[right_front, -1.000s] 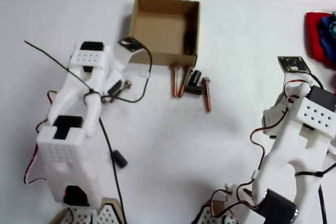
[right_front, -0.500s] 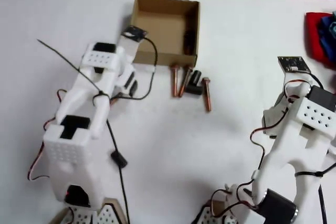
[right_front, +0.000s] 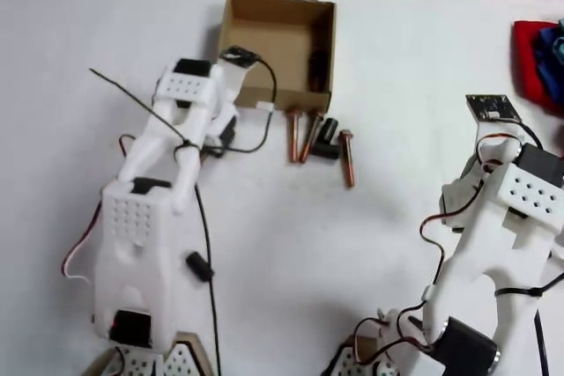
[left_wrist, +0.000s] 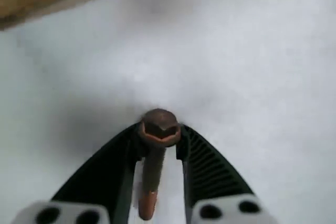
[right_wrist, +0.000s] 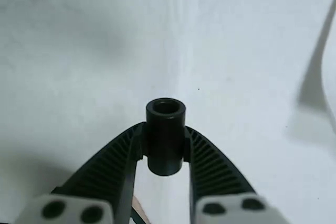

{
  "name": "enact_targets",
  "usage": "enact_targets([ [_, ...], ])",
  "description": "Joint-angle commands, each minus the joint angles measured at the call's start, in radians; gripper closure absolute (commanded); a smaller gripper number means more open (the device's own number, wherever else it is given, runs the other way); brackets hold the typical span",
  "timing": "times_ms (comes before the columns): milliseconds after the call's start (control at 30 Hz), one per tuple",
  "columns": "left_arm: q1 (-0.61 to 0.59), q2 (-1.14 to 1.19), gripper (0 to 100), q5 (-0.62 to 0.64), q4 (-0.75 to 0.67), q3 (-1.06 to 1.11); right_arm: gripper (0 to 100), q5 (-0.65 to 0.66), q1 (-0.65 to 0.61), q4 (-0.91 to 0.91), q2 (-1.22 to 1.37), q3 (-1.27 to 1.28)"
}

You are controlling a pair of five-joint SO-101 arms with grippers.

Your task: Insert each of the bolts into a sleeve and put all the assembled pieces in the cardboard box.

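3 loose bolts (right_front: 293, 136), 2 loose sleeves (right_front: 328, 136) lie by the cardboard box (right_front: 264, 94); your left gripper (left_wrist: 159, 134) pinches a bolt (left_wrist: 152, 171), right gripper (right_wrist: 165, 130) a sleeve (right_wrist: 166, 153); not mated yet.

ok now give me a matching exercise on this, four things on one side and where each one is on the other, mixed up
Things:
1. copper bolt
2. black sleeve
3. cardboard box
4. red cloth

Places:
A. clamped in the right gripper
B. at the edge of the table, on the right arm's side
C. clamped in the left gripper
D. at the far side of the table, next to three loose bolts

Pairs: 1-C, 2-A, 3-D, 4-B
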Motion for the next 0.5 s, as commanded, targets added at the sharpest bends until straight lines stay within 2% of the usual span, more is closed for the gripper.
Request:
enact_targets([
  [0, -0.003, 0.009, 97, 0.000, 0.163, -0.133, 97.8, -0.005, -0.010, -0.010, -0.053, -0.009],
  [100, 0.000, 0.005, 97, 0.003, 0.250, -0.197, 97.8, -0.005, -0.012, -0.010, -0.053, -0.009],
  [300, 0.002, -0.074, 97, 0.006, 0.259, -0.202, 97.8, -0.005, -0.012, -0.007, -0.053, -0.005],
  [467, 0.002, -0.258, 97, 0.017, 0.261, -0.200, 97.8, -0.003, -0.022, -0.025, -0.087, 0.002],
])
